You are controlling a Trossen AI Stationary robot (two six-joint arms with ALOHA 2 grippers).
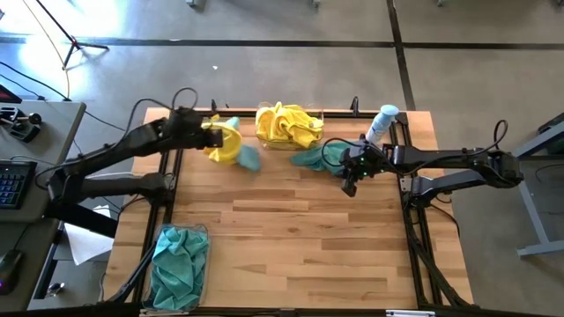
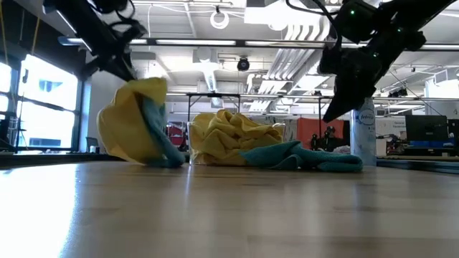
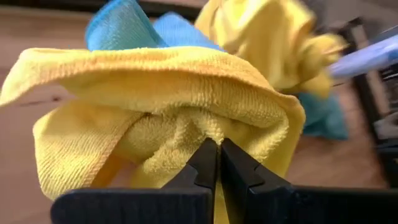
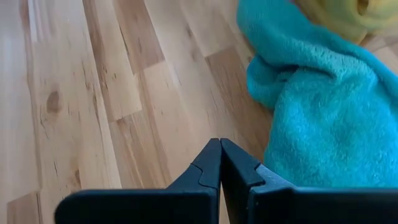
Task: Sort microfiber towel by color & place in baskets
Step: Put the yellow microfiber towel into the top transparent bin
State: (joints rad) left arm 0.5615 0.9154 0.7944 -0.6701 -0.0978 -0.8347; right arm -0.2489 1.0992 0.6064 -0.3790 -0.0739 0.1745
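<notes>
At the near left corner of the wooden tabletop (image 1: 291, 238) stands a clear basket (image 1: 181, 267) filled with teal cloths (image 1: 179, 255). Farther back on the left, the left gripper (image 1: 211, 129) has its fingers pinched together on a yellow towel (image 1: 224, 145), holding it bunched and raised so that it hangs down toward the wood; a blue-teal towel (image 1: 249, 158) is caught up in the same bundle and trails from its lower side. In the left wrist view the two dark fingertips (image 3: 208, 158) meet in the yellow folds, with the blue cloth showing behind them. At the back centre sits the second basket (image 1: 319, 115), heaped with yellow cloths (image 1: 287, 124). Just right of it a loose teal towel (image 1: 310, 158) lies crumpled on the tabletop. The right gripper (image 1: 350, 187) hovers above the wood just beside that towel, its fingers closed together and holding nothing. Behind the right arm stands a white-and-blue spray bottle (image 1: 382, 122).
</notes>
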